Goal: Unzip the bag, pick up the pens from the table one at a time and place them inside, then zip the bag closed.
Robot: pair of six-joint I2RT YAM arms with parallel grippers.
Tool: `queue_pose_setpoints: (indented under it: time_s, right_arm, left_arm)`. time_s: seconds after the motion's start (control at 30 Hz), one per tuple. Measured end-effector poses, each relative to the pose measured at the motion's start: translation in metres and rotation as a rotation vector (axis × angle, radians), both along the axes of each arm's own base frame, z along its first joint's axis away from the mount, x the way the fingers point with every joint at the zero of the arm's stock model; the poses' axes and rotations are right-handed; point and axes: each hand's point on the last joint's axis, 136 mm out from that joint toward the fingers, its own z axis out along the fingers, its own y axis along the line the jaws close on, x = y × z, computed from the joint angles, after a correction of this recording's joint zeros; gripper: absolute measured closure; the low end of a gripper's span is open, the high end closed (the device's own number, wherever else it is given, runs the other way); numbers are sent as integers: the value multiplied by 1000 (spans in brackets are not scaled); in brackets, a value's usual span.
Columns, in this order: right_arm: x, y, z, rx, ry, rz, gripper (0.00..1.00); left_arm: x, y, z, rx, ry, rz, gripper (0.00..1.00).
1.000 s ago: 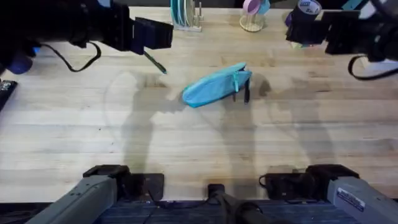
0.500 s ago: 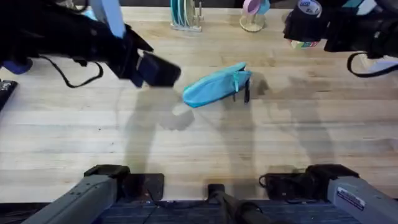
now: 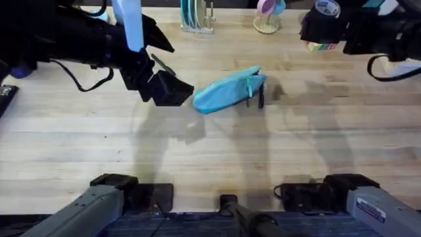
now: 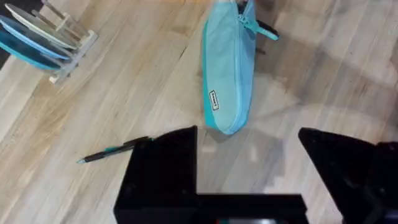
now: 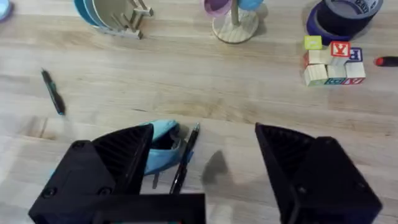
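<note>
table (image 3: 217,158): light plank wood, plate rack (image 3: 195,16) and mug stand (image 3: 267,18) along the far edge
bag (image 3: 229,90): turquoise pouch lying near the middle, zipper pull toward its right end
pens: one (image 3: 261,97) touching the bag's right end, another (image 4: 112,150) on the wood left of the bag
left gripper (image 4: 249,162): fingers apart, empty, just beside the bag's left end
right gripper (image 5: 205,180): fingers wide apart, empty, held high at the far right
</note>
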Motion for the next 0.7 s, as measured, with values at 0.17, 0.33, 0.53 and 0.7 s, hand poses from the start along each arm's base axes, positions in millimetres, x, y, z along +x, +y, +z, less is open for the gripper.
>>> queue_pose_setpoints:
  time_s: [0.17, 0.33, 0.53, 0.7]
  right_arm:
    - [2, 0, 3, 0, -13, 0, 5]
    - [2, 0, 3, 0, -13, 0, 5]
    - [2, 0, 3, 0, -13, 0, 5]
    - [2, 0, 3, -2, -14, 1, 5]
  left_arm:
    - [4, -1, -6, 4, 19, -11, 7]
    - [14, -5, -30, 0, 110, -33, 5]
    - [23, -12, -57, -21, 203, -87, 5]
    - [26, -20, -78, -42, 260, -152, 5]
